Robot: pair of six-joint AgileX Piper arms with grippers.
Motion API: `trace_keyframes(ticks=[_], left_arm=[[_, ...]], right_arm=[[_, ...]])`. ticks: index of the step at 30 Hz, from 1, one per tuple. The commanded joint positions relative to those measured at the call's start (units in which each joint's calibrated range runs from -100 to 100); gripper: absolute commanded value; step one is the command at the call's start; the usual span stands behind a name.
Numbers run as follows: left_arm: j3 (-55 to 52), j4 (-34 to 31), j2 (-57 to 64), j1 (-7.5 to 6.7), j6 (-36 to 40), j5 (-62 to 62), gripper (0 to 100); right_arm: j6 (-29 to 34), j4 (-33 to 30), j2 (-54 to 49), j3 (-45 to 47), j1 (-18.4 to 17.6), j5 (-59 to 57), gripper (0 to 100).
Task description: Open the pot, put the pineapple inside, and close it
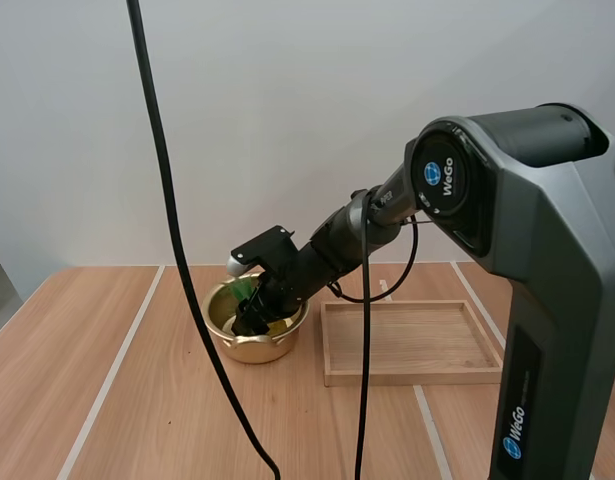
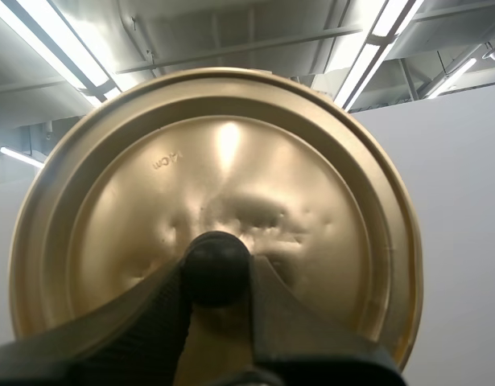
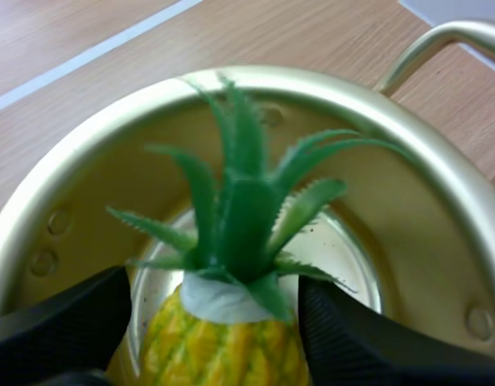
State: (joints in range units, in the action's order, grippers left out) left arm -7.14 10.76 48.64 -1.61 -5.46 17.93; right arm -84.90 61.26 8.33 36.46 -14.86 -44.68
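Your right pincer [image 3: 215,285] is open around the pineapple [image 3: 223,347], crown pointing away into the pot [image 3: 428,241], while your left pincer [image 2: 217,281] clamps the knob [image 2: 216,259] of the lid [image 2: 231,153].

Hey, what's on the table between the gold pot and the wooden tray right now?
Nothing: only a narrow strip of bare table lies between the pot and the tray, which do not touch. The high view shows it.

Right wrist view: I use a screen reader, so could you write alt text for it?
A yellow pineapple with a green leafy crown is low inside the open gold pot, with the right gripper open around it, black fingers at its two sides. Wooden table shows beyond the rim, and so does one curved handle.
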Motion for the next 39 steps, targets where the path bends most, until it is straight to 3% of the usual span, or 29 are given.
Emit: trace_keyframes(ticks=[1,10,25,31,39], left_arm=[[0.4,0.5,0.2,-0.19,0.1,-1.2,0],[0.4,0.5,0.2,-0.19,0.1,-1.2,0],[0.4,0.5,0.2,-0.19,0.1,-1.2,0],[0.4,0.5,0.2,-0.19,0.1,-1.2,0],[0.4,0.5,0.2,-0.19,0.1,-1.2,0]], right_arm=[[-0.2,-1.8,-0.3,0.6,0.2,4.9,100],[-0.2,-1.7,-1.2,0.6,0.2,4.9,100],[-0.2,1.4,-11.5,-4.3,0.2,6.1,100],[-0.2,1.4,-14.7,-4.9,0.2,11.4,99],[-0.2,1.4,-18.6,-5.0,0.2,21.7,13]])
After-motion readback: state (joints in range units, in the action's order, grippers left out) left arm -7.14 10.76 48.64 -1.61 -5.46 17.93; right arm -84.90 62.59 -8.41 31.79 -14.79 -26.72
